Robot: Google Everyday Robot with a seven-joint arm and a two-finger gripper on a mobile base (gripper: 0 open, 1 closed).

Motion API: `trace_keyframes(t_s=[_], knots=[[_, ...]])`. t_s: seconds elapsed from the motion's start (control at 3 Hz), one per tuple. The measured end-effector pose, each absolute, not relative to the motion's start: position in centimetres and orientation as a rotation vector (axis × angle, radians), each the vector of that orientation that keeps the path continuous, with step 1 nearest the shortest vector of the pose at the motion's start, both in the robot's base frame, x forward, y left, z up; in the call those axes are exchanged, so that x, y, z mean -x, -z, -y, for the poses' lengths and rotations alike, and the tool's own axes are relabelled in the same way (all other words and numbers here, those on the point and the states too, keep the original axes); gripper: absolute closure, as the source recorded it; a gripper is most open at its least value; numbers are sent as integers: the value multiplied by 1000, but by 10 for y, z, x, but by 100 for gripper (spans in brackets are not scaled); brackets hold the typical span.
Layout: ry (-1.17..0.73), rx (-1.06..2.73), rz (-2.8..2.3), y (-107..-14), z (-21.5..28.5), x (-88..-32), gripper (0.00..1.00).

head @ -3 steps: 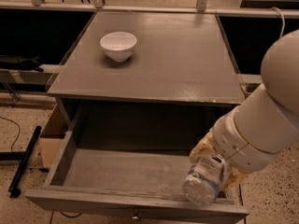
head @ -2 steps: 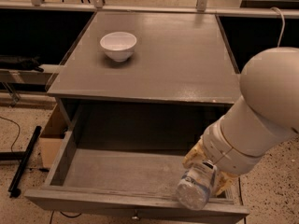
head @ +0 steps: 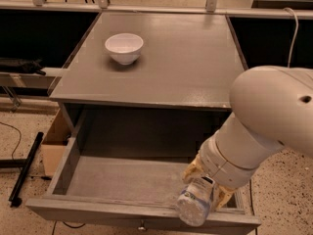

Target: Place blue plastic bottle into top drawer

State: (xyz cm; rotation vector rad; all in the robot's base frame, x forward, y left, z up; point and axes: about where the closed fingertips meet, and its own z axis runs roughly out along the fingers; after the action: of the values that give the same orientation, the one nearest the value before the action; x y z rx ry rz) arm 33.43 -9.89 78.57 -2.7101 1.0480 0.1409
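Note:
The top drawer (head: pixel 122 182) stands pulled out below the grey table, its floor bare. My gripper (head: pixel 205 185) hangs over the drawer's front right corner, shut on the blue plastic bottle (head: pixel 194 203). The bottle points its base toward the camera, above the drawer's front rail. My arm's white wrist and elbow (head: pixel 264 126) cover the drawer's right side.
A white bowl (head: pixel 124 47) sits on the grey table top (head: pixel 186 62) at the back left. A cardboard box (head: pixel 55 143) stands on the floor left of the drawer. A black bar (head: pixel 24 168) lies on the floor further left.
My arm has swung left and forward, carrying the bottle a little left along the drawer's front right corner. The bowl and drawer have stayed put.

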Motion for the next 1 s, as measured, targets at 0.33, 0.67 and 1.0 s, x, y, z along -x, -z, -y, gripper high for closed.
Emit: trace_keyframes(t_s=[0.33, 0.67, 1.0], knots=[[-157, 2742, -1034, -773, 84, -340, 100], [-179, 2795, -995, -752, 55, -348, 100], [-161, 2804, -987, -756, 52, -352, 100]])
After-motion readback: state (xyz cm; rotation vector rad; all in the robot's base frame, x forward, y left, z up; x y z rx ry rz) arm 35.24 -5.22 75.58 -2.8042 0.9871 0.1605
